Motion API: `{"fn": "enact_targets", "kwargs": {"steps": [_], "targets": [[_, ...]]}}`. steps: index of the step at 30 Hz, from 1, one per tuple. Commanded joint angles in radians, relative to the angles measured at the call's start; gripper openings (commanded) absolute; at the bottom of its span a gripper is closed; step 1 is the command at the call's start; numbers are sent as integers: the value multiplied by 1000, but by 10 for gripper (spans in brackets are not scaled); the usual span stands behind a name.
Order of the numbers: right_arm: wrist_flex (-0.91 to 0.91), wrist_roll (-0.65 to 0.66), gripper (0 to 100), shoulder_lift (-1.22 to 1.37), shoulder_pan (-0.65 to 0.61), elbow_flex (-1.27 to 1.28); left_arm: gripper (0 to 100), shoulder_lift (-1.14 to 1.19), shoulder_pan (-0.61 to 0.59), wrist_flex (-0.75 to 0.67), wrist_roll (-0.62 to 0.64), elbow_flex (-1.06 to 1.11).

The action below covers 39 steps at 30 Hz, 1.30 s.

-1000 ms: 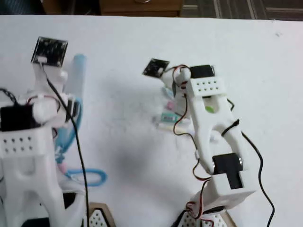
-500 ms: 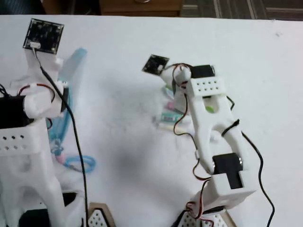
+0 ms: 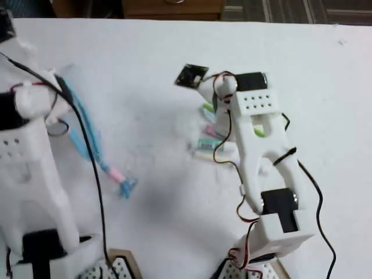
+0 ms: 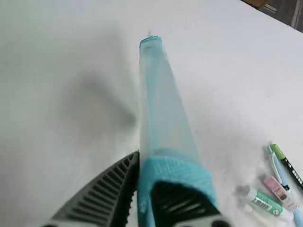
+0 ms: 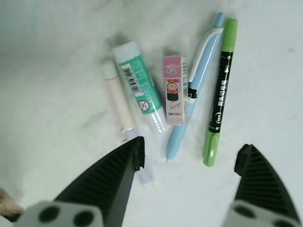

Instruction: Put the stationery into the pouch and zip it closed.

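Two arms at a white table (image 3: 145, 58). The left gripper (image 4: 144, 187) is clamped on the teal woven edge at one end of the translucent blue pouch (image 4: 161, 109), with its jaws closed tight against the fabric. The pouch stretches away from the gripper as a long narrow strip. In the high view it slants across the left side of the table, and a small pink tag (image 3: 114, 173) shows near its lower end. Whether that end touches the table cannot be told. The stationery (image 3: 206, 145) lies loose on the table near the centre, well apart from the pouch. The right gripper (image 5: 191, 149) hovers just over the group with its jaws spread wide and nothing between them. Five pieces lie side by side beneath it: a cream stick (image 5: 118, 101), a green-and-white tube (image 5: 139, 92), a pink eraser (image 5: 174, 90), a blue pen (image 5: 196, 80) and a green marker (image 5: 220, 90). The pen touches the eraser's edge.
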Motion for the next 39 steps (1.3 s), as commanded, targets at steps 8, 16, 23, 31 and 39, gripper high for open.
{"fn": "enact_targets", "kwargs": {"steps": [8,16,23,31,39], "targets": [[110,0,306,-12,-7,-35,180,228,-87,3,172,-69],[111,0,306,-4,-7,-35,222,291,-153,-6,95,-78],[111,-11,306,-2,-50,-34,95,289,-205,-6,-95,-107],[102,-106,306,-2,-142,-35,25,288,-222,-3,-143,-262],[102,-126,306,-2,-136,-34,28,288,-220,2,20,-272]]}}
